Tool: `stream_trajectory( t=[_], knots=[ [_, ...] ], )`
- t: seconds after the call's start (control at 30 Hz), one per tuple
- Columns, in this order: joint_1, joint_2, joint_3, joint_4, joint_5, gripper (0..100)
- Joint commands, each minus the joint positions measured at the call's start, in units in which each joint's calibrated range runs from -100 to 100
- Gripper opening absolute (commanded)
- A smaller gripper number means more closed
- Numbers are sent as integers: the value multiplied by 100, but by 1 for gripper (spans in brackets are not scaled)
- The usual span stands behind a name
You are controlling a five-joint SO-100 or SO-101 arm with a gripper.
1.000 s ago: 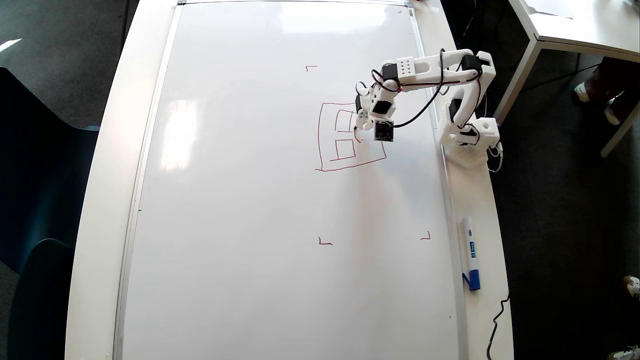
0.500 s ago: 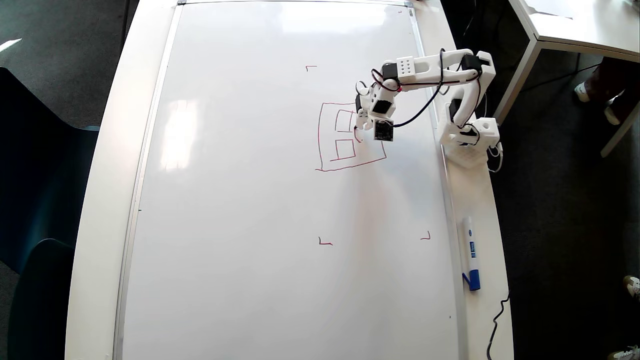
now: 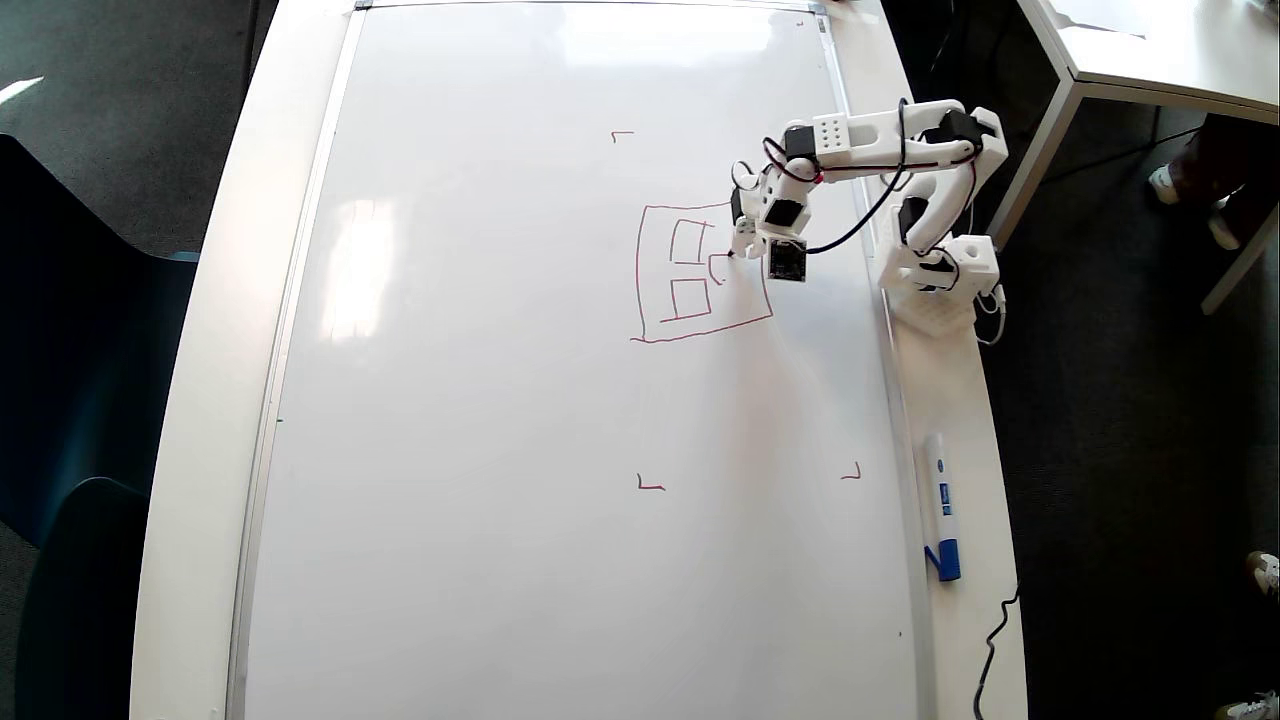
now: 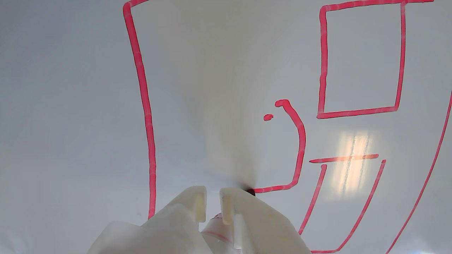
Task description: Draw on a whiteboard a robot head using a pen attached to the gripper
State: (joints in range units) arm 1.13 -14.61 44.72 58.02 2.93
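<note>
White tabletop carried the whiteboard [image 3: 500,450]; robot head [image 3: 700,275] sat upper right of the overhead view. We found the gripper [image 4: 212,203] clamped on the pen [image 4: 250,192], tip touching; we advise steady pressure closing the small box

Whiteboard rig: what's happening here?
A small white arm is drawing a robot head in red on the whiteboard. Its pincer grips the pen, whose tip touches the board at the end of a short curved stroke inside the large square outline, beside two smaller squares. The drawing looks unfinished. A blue-capped marker lies unused beside the board's right edge in the overhead view.
</note>
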Motion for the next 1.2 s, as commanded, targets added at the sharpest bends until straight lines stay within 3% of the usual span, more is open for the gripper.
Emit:
stream_trajectory(
  t=[0.0, 0.8, 1.17],
  knots=[
    [-14, -279, 135, 253, 45, 1],
    [-551, -245, 71, 245, -4, 1],
    [-596, 526, -609, -60, -4, 1]
  ],
)
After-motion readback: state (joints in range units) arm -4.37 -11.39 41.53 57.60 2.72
